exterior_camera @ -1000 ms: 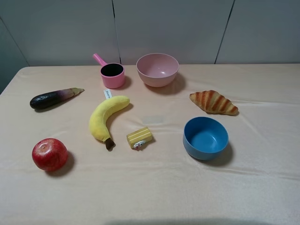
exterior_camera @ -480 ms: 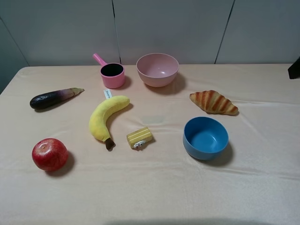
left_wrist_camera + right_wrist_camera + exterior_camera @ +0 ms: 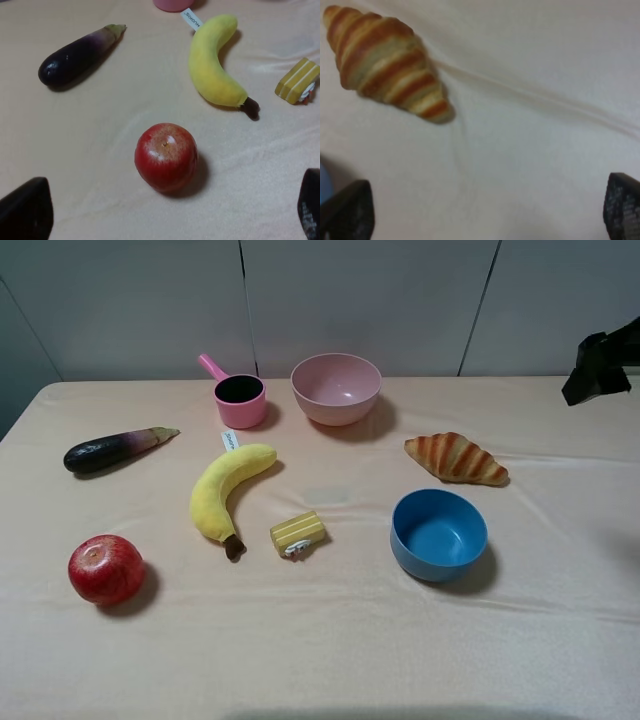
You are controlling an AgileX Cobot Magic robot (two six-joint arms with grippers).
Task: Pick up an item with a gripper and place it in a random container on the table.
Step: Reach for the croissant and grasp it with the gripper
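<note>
At the upper right edge of the high view, the frame cuts off the right arm [image 3: 603, 365], leaving only a dark angular end. The tag [image 3: 229, 440] by the banana [image 3: 215, 495] is too small to read there. The right wrist view is blurred. In it the croissant [image 3: 385, 60] looks soft, the blue bowl [image 3: 321, 182] is a sliver at the edge, and the right claw [image 3: 485, 212] shows only two cropped fingertips [image 3: 345, 212]. The left claw [image 3: 167, 215] likewise shows just cropped fingertips [image 3: 22, 212], and the edge cuts the pink cup [image 3: 173, 4].
</note>
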